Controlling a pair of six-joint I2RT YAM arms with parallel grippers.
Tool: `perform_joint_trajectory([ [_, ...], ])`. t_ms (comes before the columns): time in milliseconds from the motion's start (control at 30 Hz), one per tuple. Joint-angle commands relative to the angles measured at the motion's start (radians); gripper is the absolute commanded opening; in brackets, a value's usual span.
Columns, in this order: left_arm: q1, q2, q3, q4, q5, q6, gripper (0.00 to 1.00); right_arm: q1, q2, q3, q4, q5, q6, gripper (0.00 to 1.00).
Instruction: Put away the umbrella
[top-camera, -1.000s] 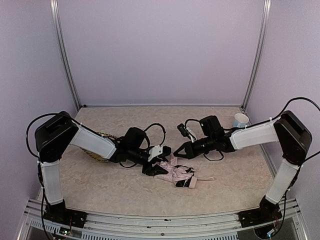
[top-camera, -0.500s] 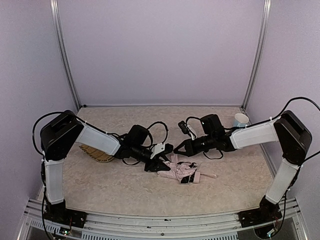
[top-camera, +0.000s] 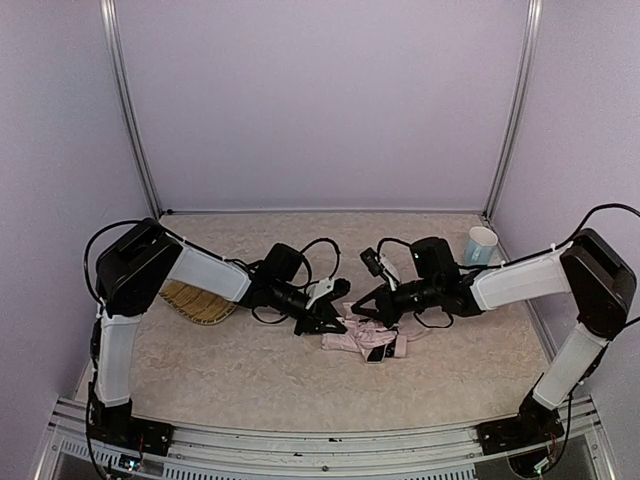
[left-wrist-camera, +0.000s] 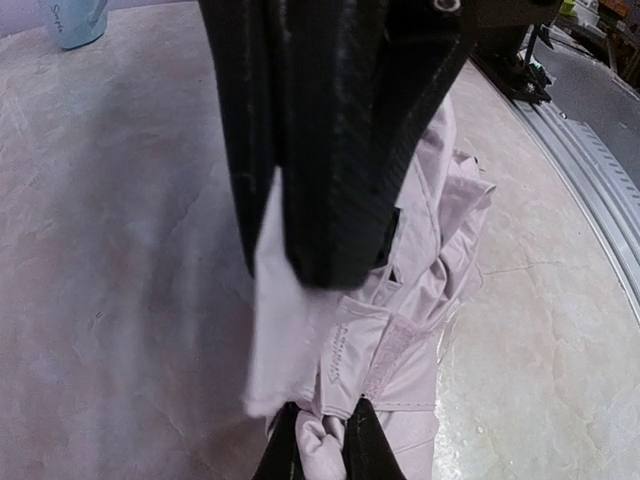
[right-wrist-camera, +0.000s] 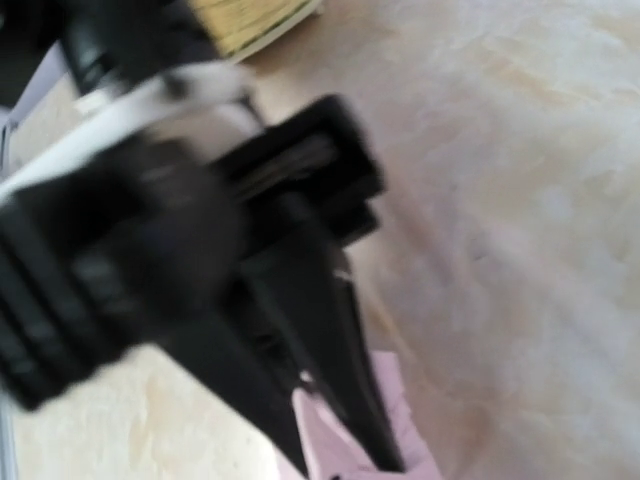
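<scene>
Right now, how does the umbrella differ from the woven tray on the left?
The umbrella is pale pink, crumpled fabric; the woven tray is yellow and stiff-looking. The umbrella lies mid-table, pinched by the left gripper and the right gripper; the woven tray lies far left, with no gripper at it. Both rest on the table.

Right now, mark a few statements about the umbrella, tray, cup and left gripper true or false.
1. The umbrella lies on the table. True.
2. The cup stands in the tray. False: the cup stands at the far right of the table, and the tray lies at the left, partly under the left arm.
3. The left gripper pinches umbrella fabric. True.
4. The umbrella is in the tray. False: it lies on the bare table, apart from the tray.
</scene>
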Motion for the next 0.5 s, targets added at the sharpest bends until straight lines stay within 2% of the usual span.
perform_joint_trajectory([
  [0, -0.001, 0.122, -0.008, -0.267, -0.081, -0.012, 0.0, 0.043, -0.105, 0.034, 0.16, -0.076, -0.106, 0.0],
  [100, 0.011, 0.152, 0.027, -0.298, -0.078, -0.038, 0.0, 0.092, -0.13, 0.042, 0.129, -0.084, -0.206, 0.0],
  [200, 0.031, 0.192, 0.079, -0.355, -0.085, -0.06, 0.0, 0.162, -0.153, 0.046, 0.023, -0.058, -0.358, 0.0],
  [333, 0.047, 0.208, 0.093, -0.372, -0.097, -0.079, 0.0, 0.244, -0.137, 0.065, -0.202, 0.054, -0.524, 0.0],
  [467, 0.051, 0.215, 0.114, -0.394, -0.107, -0.079, 0.0, 0.325, -0.118, 0.073, -0.305, 0.17, -0.636, 0.0],
])
